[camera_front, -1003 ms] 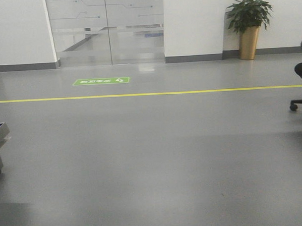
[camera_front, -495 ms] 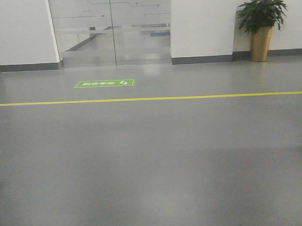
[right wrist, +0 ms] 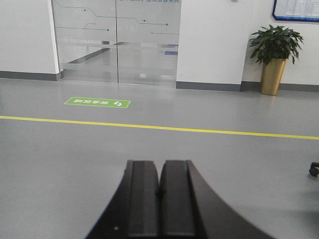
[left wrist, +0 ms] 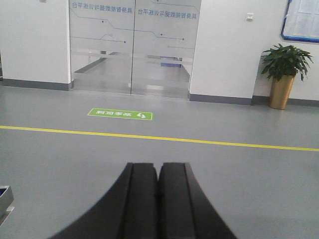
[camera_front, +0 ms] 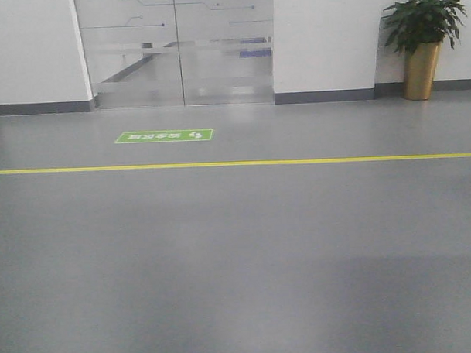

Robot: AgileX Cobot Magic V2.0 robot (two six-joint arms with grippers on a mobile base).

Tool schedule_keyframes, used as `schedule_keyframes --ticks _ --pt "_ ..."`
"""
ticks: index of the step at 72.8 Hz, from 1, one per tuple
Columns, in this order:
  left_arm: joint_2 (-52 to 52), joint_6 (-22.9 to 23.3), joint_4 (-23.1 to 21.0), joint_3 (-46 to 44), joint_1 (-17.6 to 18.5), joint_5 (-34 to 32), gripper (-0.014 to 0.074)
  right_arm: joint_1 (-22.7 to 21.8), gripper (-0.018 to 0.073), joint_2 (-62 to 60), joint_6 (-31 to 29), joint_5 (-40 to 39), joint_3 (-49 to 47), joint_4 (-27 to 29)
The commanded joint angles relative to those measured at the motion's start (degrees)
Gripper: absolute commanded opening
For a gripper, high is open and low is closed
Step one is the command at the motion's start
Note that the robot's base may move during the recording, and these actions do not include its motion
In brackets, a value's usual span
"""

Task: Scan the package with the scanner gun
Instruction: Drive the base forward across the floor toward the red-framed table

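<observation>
Package and scanner gun: in no view. Left tool (left wrist: 158, 172), right tool (right wrist: 159, 169) each pressed together, empty, pointing over floor (camera_front: 238, 261) toward yellow line (camera_front: 235, 163); green sign (camera_front: 164, 136), glass doors (camera_front: 177, 47) beyond the line. Probably tucked shut for driving.

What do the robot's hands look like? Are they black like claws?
Yes, they're black. The left gripper and the right gripper each have two plain matte black fingers. The fingers are squared off at the tips, then curve outward and widen towards the camera. No cables, stickers or writing show on them. The arms behind them are out of view.
</observation>
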State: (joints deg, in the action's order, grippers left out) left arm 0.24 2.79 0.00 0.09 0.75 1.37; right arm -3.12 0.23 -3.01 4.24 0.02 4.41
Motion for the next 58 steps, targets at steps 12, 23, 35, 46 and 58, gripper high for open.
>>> schedule_keyframes --ticks 12,23,35,46,58 --pt "-0.2 0.3 0.0 -0.1 0.3 -1.0 -0.0111 -0.3 -0.0169 -0.2 -0.1 -1.3 0.0 -0.2" --pt "-0.2 0.3 0.0 -0.1 0.3 -1.0 -0.0111 -0.3 -0.0169 -0.2 -0.1 -1.3 0.0 -0.2" --pt "-0.2 0.3 0.0 -0.1 0.3 -1.0 -0.0111 -0.3 -0.0169 -0.2 -0.1 -1.3 0.0 -0.2" --pt "-0.2 0.3 0.0 -0.1 0.3 -1.0 -0.0111 -0.3 -0.0169 -0.2 -0.1 -1.3 0.0 -0.2" --pt "-0.2 0.3 0.0 -0.1 0.3 -1.0 -0.0111 -0.3 -0.0169 -0.2 -0.1 -1.3 0.0 -0.2"
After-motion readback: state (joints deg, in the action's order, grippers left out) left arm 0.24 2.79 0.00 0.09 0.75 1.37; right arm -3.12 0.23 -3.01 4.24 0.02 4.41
